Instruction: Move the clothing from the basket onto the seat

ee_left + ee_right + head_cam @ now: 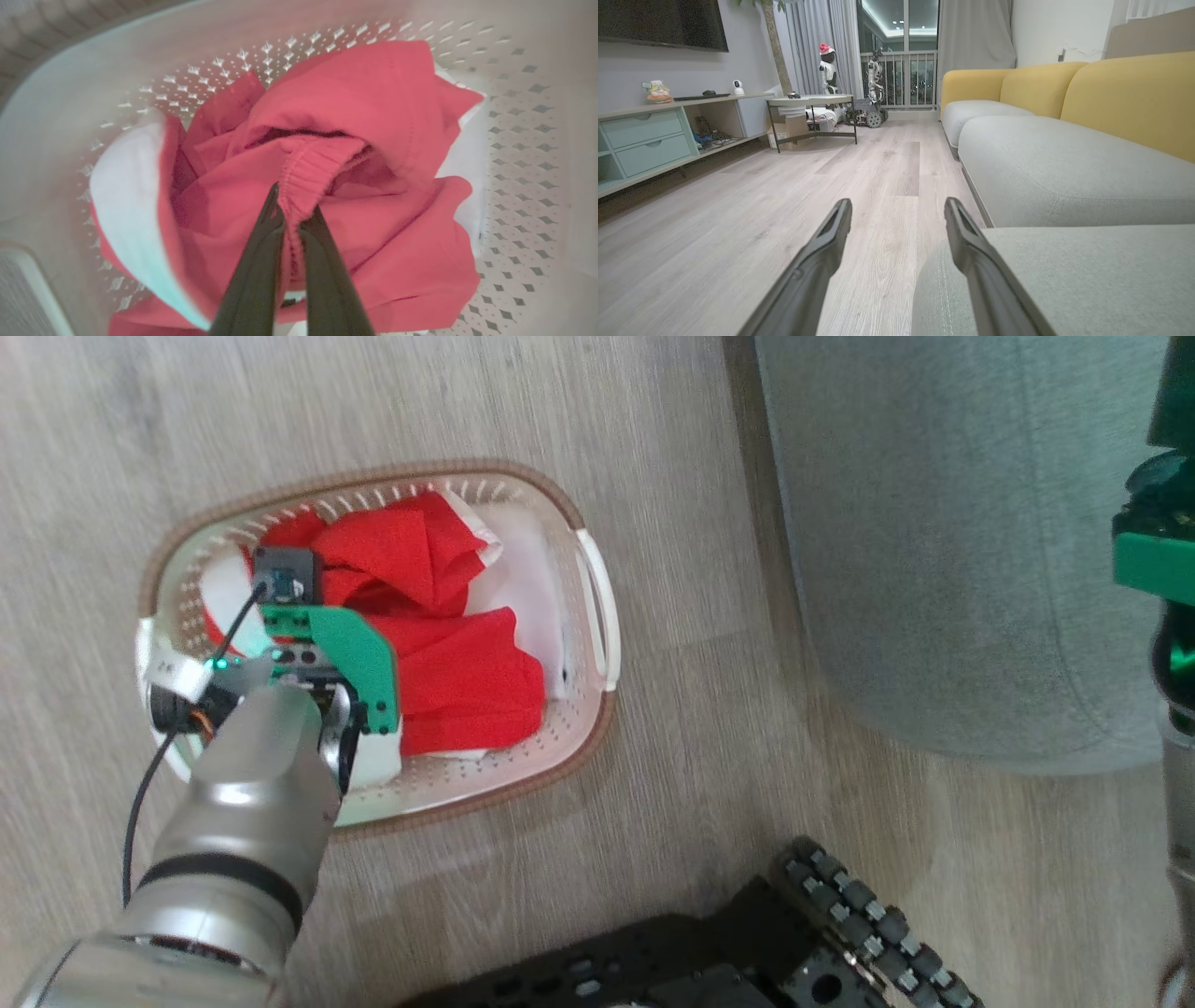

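A red piece of clothing [448,663] lies bunched on a separate white cloth in the single basket [605,616] on the floor, at nine o'clock from the seat [934,569]. The left wrist view has the left gripper [294,217] pinched on a gathered red hem. In the head view, the wrist hides those fingers. The right gripper [899,210] gapes empty over the seat's corner.

Basket [571,509] partly behind the forearm [250,784]
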Tool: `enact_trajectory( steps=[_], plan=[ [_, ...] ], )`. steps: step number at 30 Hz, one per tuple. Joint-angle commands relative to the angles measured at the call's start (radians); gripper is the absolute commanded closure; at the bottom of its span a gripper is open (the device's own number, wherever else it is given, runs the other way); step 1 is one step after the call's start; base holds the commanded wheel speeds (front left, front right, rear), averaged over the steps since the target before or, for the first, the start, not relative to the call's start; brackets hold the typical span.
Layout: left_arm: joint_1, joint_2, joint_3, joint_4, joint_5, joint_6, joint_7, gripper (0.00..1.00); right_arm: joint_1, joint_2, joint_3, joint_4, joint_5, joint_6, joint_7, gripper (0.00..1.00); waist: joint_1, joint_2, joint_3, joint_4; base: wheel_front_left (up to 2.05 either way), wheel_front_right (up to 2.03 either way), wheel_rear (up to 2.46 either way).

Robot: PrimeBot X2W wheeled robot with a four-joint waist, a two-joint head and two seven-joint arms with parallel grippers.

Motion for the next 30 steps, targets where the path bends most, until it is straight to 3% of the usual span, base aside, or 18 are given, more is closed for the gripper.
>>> enact_trajectory(
  steps=[1, 17, 24, 30],
  plan=[
    [0.041, 0.012, 0.018, -0.008, -0.009, -0.008, -0.019, 1.0, 0.019, -0.012, 0.008, -0.025, -0.004, 0.0, -0.006, 0.0, 0.0, 0.0, -0.037, 0.008, 0.0, 0.0, 0.0],
    [0.243, 0.0, -0.059, -0.063, -0.125, -0.135, -0.174, 1.0, 0.16, 0.02, 0.065, 0.068, -0.04, 0.0, -0.006, 0.0, 0.0, 0.0, -0.445, 0.07, 0.0, 0.0, 0.0],
    [0.325, 0.0, -0.104, -0.139, -0.175, -0.157, -0.212, 1.0, 0.25, 0.04, 0.099, 0.103, -0.065, 0.0, -0.006, 0.0, 0.0, 0.0, -0.605, 0.111, 0.0, 0.0, 0.0],
    [0.365, 0.004, -0.076, -0.28, -0.177, -0.15, -0.216, 1.0, 0.306, 0.057, 0.1, 0.116, -0.08, 0.0, -0.006, 0.0, 0.0, 0.0, -0.687, 0.142, 0.0, 0.0, 0.0]
  ],
)
